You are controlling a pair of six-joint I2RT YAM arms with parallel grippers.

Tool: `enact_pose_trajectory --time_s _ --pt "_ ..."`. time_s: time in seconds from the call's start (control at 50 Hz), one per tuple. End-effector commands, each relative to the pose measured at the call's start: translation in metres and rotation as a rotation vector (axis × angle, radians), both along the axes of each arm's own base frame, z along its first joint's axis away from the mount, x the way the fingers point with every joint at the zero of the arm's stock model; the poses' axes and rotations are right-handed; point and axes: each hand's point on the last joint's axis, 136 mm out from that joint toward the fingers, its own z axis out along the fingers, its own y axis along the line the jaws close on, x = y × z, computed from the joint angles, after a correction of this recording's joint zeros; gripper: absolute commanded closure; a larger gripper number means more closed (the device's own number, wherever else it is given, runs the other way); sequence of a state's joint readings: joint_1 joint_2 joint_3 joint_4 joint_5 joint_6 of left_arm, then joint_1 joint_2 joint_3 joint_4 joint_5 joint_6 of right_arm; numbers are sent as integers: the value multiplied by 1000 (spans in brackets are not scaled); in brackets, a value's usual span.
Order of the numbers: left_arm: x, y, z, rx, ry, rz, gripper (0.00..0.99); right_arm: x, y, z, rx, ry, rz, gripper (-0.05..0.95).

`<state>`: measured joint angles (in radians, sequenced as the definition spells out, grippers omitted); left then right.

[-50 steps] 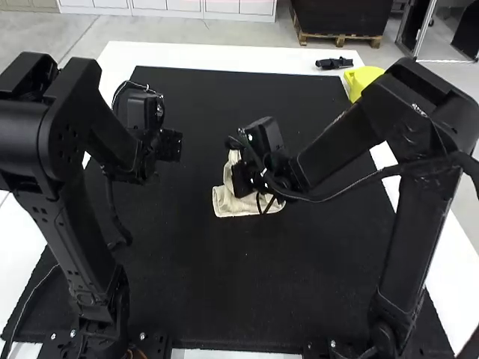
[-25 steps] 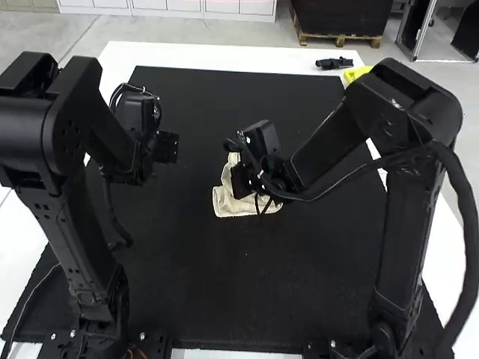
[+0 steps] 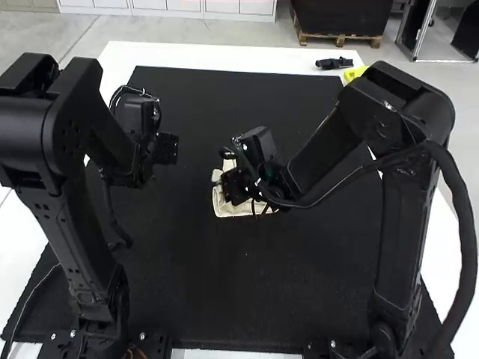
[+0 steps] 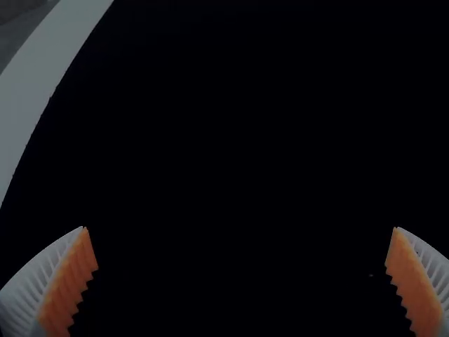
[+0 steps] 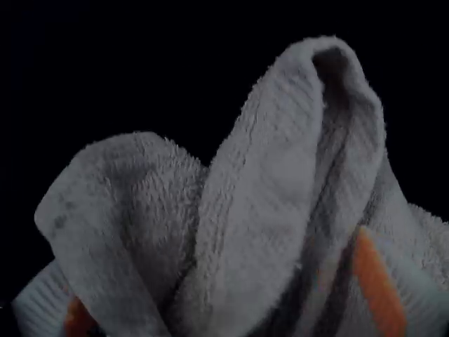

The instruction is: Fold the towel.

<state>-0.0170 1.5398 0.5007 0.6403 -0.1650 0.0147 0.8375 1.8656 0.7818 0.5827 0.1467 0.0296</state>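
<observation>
- The towel point(image 3: 233, 211) lies bunched on the black mat point(image 3: 224, 284), loose folds standing up in the right wrist view.
- Right gripper point(image 3: 233, 188) — down at the towel, fingers apart, cloth between them.
- Left gripper point(image 3: 168, 148) — fingers spread wide, over the mat, apart from the towel.

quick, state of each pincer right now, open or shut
Left pincer: open, nothing between its fingers.
Right pincer: open, bunched towel between its fingers.

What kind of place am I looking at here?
Probably a robot workshop or lab: two robot arms stand at a table with a black mat, and a crumpled towel lies between them.
</observation>
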Motion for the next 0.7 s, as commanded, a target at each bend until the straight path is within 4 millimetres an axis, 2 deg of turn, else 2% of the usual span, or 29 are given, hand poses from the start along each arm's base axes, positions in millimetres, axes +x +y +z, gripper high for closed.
enact_pose_trajectory --time_s 0.0,0.14,0.26,0.4,0.56,0.68 --pt "3 1 1 11 -6 3 28 -2 10 1 -14 -32 34 -15" --pt "4 1 0 13 -8 2 28 3 13 12 0 -65 40 -13" --pt "7 1 -2 13 -8 4 28 9 16 47 54 -136 40 -15" --pt "9 1 -5 14 -3 3 28 18 15 76 91 -194 26 -15" --pt "10 3 -2 19 -15 9 28 31 -1 94 70 -254 -9 -13" --pt "10 3 -2 22 -17 8 28 42 -21 91 45 -264 -42 -11"
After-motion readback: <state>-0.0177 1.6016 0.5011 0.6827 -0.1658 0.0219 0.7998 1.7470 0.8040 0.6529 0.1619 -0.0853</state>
